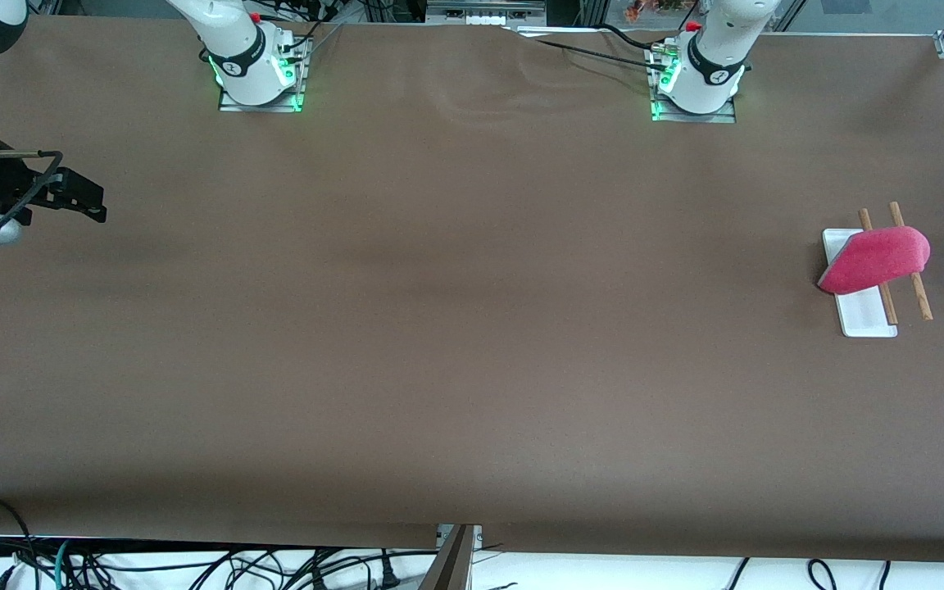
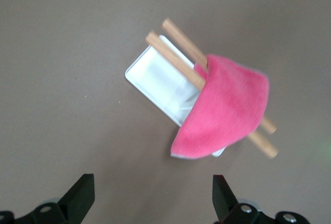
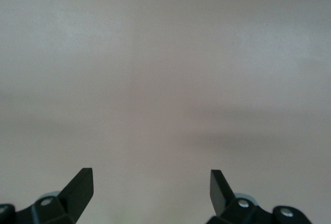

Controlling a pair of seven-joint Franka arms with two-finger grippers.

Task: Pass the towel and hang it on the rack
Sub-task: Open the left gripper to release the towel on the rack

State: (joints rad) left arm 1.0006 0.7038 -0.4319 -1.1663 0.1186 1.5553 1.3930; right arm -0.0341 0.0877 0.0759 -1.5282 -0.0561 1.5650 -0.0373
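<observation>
Towel (image 2: 225, 107) drapes rack (image 2: 155, 76), apparently below spread left tool (image 2: 150, 195) (empty).

table (image 1: 456, 328): brown cover, wrinkled near top | cables (image 1: 193, 565): tangled below front edge

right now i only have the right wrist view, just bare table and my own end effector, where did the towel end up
Observer: The towel is draped over the rack at the left arm's end of the table.
Operator: is it on both rods
Observer: Yes, in the left wrist view it lies across both, one edge hanging down over the white base.
Operator: is the left end effector holding it
Observer: No, the left end effector is open, above the rack and apart from the towel.
Operator: where's mine then
Observer: The right end effector is at the right arm's end of the table, open.
</observation>
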